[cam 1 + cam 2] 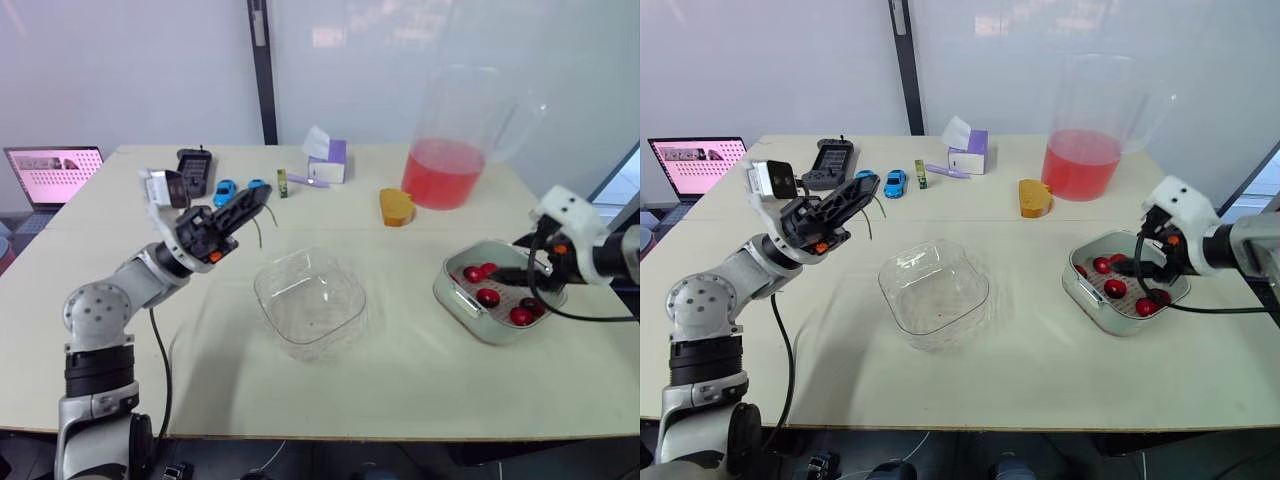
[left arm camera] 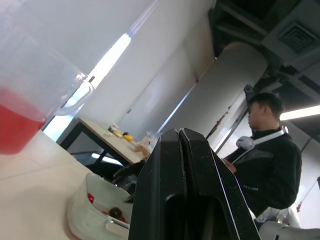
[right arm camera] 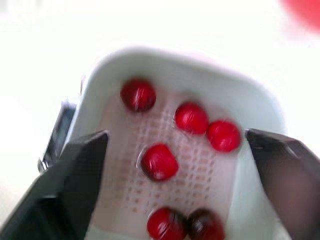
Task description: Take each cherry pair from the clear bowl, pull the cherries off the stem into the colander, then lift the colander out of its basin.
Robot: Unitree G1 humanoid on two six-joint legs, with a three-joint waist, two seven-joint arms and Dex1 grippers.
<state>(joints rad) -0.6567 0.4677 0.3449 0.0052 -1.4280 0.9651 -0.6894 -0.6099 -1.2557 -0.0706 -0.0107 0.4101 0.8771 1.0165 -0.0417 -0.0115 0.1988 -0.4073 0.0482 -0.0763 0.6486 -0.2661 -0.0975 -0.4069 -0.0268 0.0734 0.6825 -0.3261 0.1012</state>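
Red cherries (image 3: 159,161) — six — lie in the colander (image 3: 124,172), set in its basin (image 1: 447,293).

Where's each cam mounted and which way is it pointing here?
Left eye: head, facing forward-down over the table; both arms, left gripper shut on a stem, right gripper open.
Right eye: beside it, same scene.
Left wrist: along its shut fingers, low across the table towards pitcher, basin and a person.
Right wrist: above the colander, looking down at cherries between its fingers.
Shared: all show the cherries.

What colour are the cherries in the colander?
Red, one darker: the cherries show best in the right wrist view.
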